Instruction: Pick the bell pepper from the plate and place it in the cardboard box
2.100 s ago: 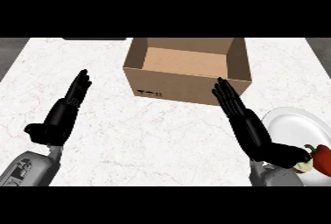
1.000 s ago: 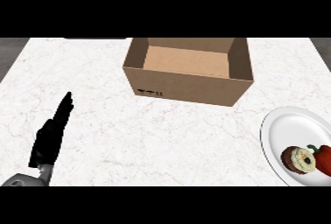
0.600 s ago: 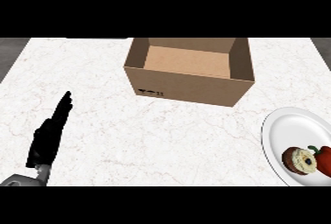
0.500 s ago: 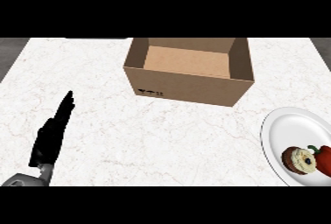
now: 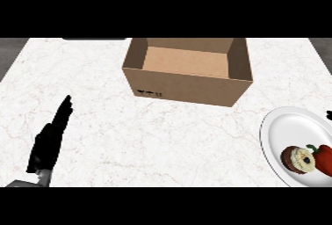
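Observation:
The red bell pepper (image 5: 323,159) lies on the white plate (image 5: 292,127) at the right edge, touching a brown cupcake with cream frosting (image 5: 298,159) on its left. The open cardboard box (image 5: 188,70) stands at the back centre with nothing visible inside. My left hand (image 5: 50,137) is open at the lower left, fingers straight and pointing up the counter, far from box and plate. A small black bit of my right hand (image 5: 329,115) shows at the right edge, just above the plate.
The white marble counter (image 5: 162,140) stretches between my left hand, the box and the plate. The plate runs past the view's right edge.
My right hand, raised left of the plate 2.1 s ago, left the view, and a small black bit now shows at the right edge. The left hand has sunk lower.

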Controlling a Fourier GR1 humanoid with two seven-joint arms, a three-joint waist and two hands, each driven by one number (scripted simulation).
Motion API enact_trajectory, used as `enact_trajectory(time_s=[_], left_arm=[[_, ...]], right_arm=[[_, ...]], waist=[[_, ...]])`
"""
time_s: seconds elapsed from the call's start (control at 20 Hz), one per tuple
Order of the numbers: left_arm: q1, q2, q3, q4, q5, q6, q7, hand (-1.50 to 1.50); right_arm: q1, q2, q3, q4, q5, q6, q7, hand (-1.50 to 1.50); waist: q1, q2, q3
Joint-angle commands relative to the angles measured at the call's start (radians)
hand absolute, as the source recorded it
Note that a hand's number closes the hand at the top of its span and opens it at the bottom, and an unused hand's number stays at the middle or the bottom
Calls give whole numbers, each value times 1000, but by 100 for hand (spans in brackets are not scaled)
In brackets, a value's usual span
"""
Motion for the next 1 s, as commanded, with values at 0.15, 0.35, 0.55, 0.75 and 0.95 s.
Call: enact_trajectory(time_s=[0.15, 0.35, 0.55, 0.75, 0.95], left_arm=[[25, -22, 27, -96, -65, -14, 78, 0], [8, -31, 75, -11, -59, -69, 9, 0], [70, -41, 98, -83, -89, -83, 36, 0], [66, -90, 88, -77, -141, -69, 44, 0], [22, -138, 88, -69, -176, -82, 94, 0]], right_arm=[[62, 60, -76, -60, 82, 14, 61, -150], [-10, 135, -5, 64, 207, -30, 44, -150], [63, 109, -94, -7, 210, 22, 13, -150], [129, 186, -87, -47, 268, -39, 4, -150], [-40, 218, -85, 86, 318, 12, -5, -150]], waist=[[-2, -1, 0], [4, 2, 1], [-1, -1, 0], [-5, -1, 0], [3, 1, 0]])
